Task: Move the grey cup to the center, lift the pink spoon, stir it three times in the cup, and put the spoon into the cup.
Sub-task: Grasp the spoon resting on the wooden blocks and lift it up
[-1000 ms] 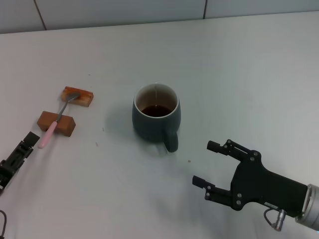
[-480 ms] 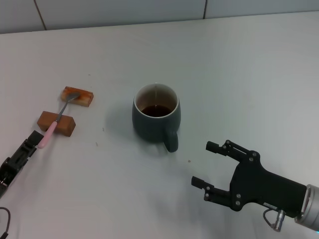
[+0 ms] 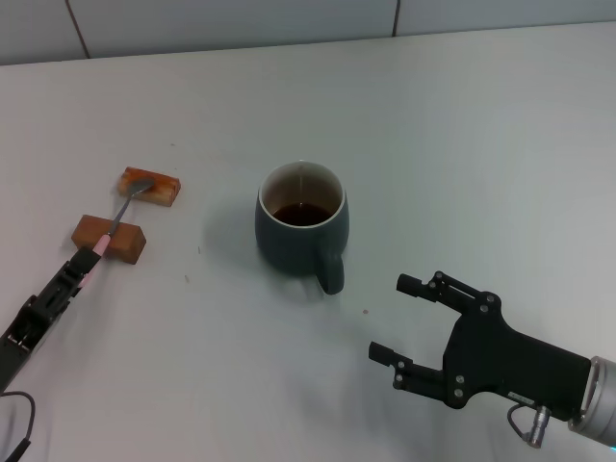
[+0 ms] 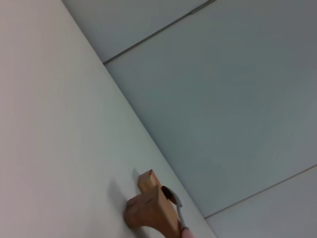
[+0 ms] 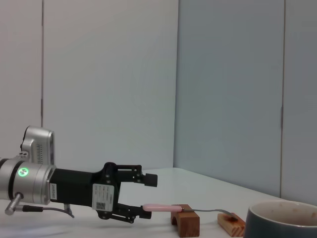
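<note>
Grey cup (image 3: 301, 230) sits mid-table, upright, dark liquid inside, handle toward the robot. Pink spoon (image 3: 117, 224) lies across two wooden blocks (image 3: 109, 238) left of the cup: bowl on the far block, handle over the near one. Left gripper (image 5: 147, 195) is at the handle's end, fingers spread, one above and one below the pink tip, not clamped. Right gripper (image 3: 402, 320) hovers near the cup on its right, jaws apart, holding nothing.

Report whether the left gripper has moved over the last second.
Yes. In the head view the left gripper has advanced toward the nearer wooden block, its open fingers now around the pink spoon handle's end.
</note>
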`<state>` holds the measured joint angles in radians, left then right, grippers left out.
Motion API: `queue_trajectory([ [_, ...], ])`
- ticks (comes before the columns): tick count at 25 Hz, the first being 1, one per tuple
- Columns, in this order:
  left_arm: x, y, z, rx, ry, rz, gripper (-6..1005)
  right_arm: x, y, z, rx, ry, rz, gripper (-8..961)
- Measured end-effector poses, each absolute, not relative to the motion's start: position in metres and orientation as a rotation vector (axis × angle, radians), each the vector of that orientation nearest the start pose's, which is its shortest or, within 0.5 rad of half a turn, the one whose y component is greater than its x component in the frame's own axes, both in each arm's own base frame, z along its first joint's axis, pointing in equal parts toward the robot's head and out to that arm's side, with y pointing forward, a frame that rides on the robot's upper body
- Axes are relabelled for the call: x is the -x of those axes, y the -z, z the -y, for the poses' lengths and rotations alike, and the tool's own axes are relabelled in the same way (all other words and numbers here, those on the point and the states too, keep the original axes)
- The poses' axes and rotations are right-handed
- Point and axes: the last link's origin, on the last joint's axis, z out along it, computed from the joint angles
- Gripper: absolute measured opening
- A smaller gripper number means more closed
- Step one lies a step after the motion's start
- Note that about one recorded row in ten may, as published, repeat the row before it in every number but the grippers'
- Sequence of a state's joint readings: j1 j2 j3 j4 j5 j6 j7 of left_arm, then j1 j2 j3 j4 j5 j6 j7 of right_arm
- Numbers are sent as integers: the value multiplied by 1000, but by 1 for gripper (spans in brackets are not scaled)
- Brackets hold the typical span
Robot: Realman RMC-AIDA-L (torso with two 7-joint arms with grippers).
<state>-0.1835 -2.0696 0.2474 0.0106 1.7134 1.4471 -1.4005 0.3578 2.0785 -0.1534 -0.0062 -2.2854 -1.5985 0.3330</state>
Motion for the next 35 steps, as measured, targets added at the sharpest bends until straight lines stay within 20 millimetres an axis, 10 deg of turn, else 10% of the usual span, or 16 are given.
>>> queue_trajectory([
  [35, 366, 45, -220, 1511, 1301, 1679, 748, -298, 80, -213, 2504, -928, -200, 786],
])
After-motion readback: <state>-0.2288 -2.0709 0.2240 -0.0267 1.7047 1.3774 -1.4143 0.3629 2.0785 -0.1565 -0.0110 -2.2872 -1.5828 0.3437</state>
